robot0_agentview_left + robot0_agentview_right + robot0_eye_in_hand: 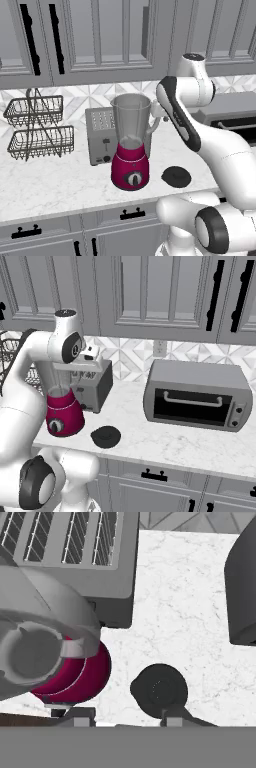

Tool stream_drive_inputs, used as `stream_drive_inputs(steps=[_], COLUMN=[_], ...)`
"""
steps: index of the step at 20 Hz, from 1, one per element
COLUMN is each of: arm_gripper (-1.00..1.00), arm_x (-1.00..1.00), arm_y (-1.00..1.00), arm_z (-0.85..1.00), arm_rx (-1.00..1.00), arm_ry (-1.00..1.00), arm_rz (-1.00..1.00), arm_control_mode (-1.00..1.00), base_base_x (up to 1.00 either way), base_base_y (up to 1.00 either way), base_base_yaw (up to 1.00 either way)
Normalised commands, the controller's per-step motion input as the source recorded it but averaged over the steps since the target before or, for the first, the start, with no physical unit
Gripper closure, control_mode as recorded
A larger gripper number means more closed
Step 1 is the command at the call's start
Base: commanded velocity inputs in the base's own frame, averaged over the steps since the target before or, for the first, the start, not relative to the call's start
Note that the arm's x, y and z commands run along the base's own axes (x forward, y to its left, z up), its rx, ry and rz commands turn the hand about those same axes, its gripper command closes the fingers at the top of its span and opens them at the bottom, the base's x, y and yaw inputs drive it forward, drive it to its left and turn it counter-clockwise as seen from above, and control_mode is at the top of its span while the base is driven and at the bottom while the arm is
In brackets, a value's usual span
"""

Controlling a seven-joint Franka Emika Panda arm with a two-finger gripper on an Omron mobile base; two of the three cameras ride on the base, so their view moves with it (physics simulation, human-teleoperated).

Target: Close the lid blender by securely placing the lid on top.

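The small black lid [176, 176] lies flat on the tabletop [55, 182] just beside the pink blender [131, 142], looks light and hard, and the open, empty claw [120, 714] should pinch its thin rim.

toaster [101, 135], wire basket rack [37, 127], toaster oven [196, 394]

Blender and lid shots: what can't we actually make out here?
- Gripper: hand view's bottom edge cuts the fingertips; open, but only partly seen.
- Blender: right base view, arm covers the jar.
- Lid: lies on the counter, underside hidden.
- Toaster: left base view, jar overlaps its right side.
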Motion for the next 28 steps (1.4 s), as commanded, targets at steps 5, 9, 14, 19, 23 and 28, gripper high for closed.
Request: stream_drive_inputs(steps=[5,9,14,19,23,28], arm_gripper=[-1.0,-1.0,-1.0,-1.0,-1.0,-1.0], arm_x=[-0.52,-0.52,-0.3,0.07,0.19,0.22], arm_y=[0.0,-0.05,-0.37,-0.22,-0.11,0.0], arm_z=[-0.16,-0.77,-0.41,-0.39,-0.34,-0.31], arm_rx=[0.0,0.04,0.06,0.0,0.0,0.0], arm_ry=[-0.09,0.06,0.01,0.16,0.15,0.03], arm_rz=[0.0,0.0,-0.02,0.0,0.0,0.0], arm_control_mode=[-1.0,-1.0,-1.0,-1.0,-1.0,-1.0], base_base_x=[0.0,0.0,0.0,0.0,0.0,0.0], base_base_y=[0.0,0.0,0.0,0.0,0.0,0.0], base_base_yaw=[0.0,0.0,0.0,0.0,0.0,0.0])
